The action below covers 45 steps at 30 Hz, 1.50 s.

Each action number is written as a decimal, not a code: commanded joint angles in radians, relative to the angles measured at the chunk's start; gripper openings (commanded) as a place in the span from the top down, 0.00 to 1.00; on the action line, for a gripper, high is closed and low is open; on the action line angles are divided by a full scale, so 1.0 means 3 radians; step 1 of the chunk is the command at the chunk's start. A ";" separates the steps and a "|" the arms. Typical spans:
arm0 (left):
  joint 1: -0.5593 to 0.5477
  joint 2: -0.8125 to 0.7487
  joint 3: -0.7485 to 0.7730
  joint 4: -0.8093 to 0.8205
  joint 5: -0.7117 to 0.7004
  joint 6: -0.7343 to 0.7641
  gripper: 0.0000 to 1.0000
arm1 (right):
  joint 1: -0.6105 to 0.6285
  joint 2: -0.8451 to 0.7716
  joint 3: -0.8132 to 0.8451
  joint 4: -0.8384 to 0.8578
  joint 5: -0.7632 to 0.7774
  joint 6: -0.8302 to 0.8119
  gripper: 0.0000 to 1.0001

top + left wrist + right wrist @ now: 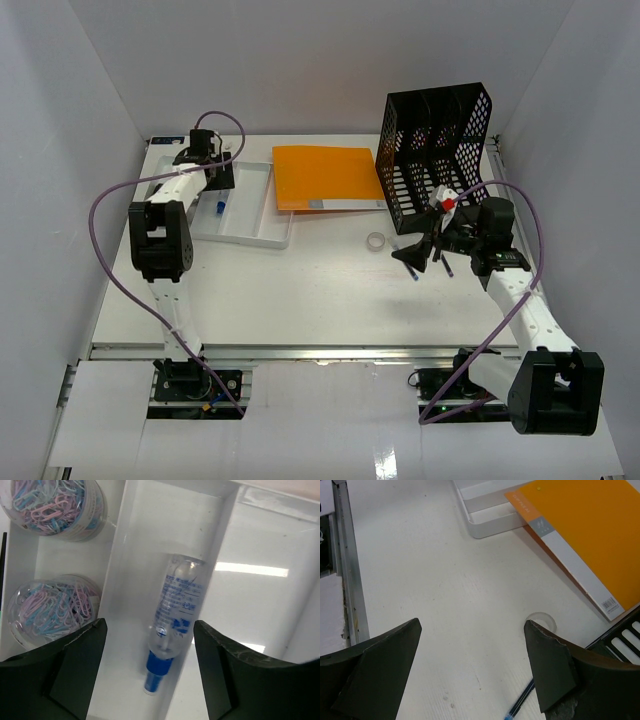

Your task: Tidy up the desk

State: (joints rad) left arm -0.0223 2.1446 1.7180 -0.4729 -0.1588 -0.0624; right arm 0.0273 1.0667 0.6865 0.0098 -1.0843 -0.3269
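My left claw [150, 626] hangs open over the white tray [135, 540] at ten o'clock on the desk [300, 300], the blue-capped bottle [177, 605] lying loose inside, so that placing looks done; next my open, empty right claw [472, 624] at three o'clock likely needs the pen [520, 705].

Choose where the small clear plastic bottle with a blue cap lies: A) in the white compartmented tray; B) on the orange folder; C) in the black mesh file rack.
A: the left wrist view shows the clear bottle lying on its side in a long compartment of the white tray.
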 commanded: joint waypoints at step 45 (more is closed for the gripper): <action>0.0003 -0.3527 -0.3908 0.3088 0.3584 -0.2002 0.02 | 0.0686 0.1668 0.0362 -0.0872 0.3011 -0.0481 0.84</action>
State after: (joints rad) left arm -0.0223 1.0636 0.5881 0.2873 0.8309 -0.5341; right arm 0.2306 1.5589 0.8028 -0.2297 -0.1729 -0.4709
